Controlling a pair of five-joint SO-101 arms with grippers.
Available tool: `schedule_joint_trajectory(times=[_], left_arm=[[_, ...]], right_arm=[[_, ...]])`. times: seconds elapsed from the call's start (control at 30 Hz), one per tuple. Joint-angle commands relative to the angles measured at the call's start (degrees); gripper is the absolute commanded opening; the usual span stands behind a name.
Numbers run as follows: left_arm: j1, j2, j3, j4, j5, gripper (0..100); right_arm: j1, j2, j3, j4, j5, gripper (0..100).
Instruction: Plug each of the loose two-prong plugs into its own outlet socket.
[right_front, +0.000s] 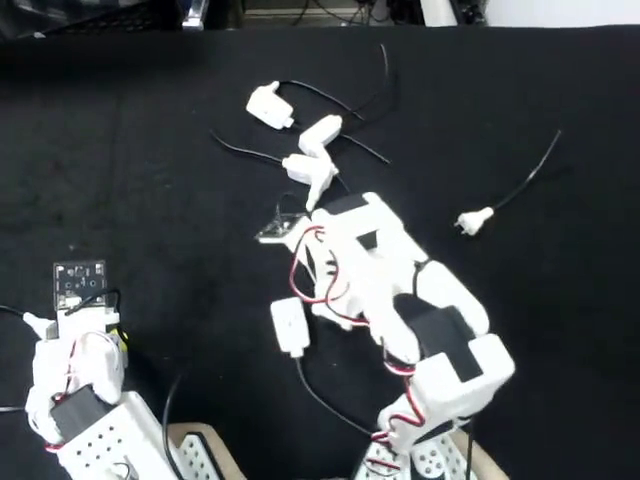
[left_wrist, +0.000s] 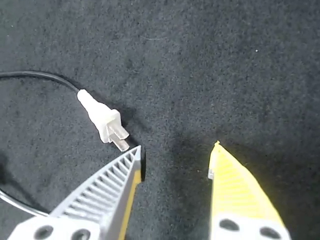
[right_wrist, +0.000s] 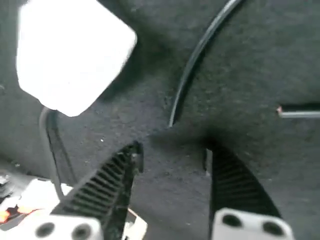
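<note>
A white two-prong plug on a black cord lies on the black cloth, its prongs almost touching the grey fingertip of my open left gripper; nothing is between the fingers. From above, this plug lies beside the left arm. My right gripper stands open over the cloth, near a white outlet socket and a black cord. Another loose plug lies at the right. Three white sockets sit at the back, one more socket beside the right arm.
Black cords trail from the sockets across the middle of the table. A cut cord end lies near my right gripper. The left and far right of the cloth have free room.
</note>
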Motion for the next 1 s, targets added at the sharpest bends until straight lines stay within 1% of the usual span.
schedule_joint_trajectory(times=[0.0,0.13,0.23,0.3,0.4,0.5,0.67,0.87,0.97], left_arm=[[-0.57,-0.26,1.19,0.62,0.53,22],[-0.57,-0.26,1.19,0.62,0.53,22],[-0.57,-0.26,1.19,0.62,0.53,22],[-0.57,-0.26,1.19,0.62,0.53,22],[-0.57,-0.26,1.19,0.62,0.62,22],[-0.57,-0.26,1.19,0.62,0.62,22],[-0.66,-0.26,1.19,0.62,0.62,22],[-0.66,-0.26,1.19,0.62,0.62,22],[-0.66,-0.26,1.19,0.62,0.62,22]], right_arm=[[2.64,-0.31,-2.24,0.53,0.88,22.7],[2.29,-7.43,-9.27,7.82,0.79,22.7],[-1.49,-13.58,-13.67,11.69,0.79,22.7],[-5.36,-16.4,-13.93,12.04,-0.35,22.7],[-10.9,-16.22,-13.93,11.87,-5.1,22.7],[-13.89,-13.58,-12.97,8.44,-7.65,22.7],[-14.24,-7.87,-10.86,2.02,-8.18,22.7],[-13.27,-2.86,-10.86,-0.62,-8.18,22.7],[-11.69,-1.36,-10.95,-0.62,-8.0,22.7]])
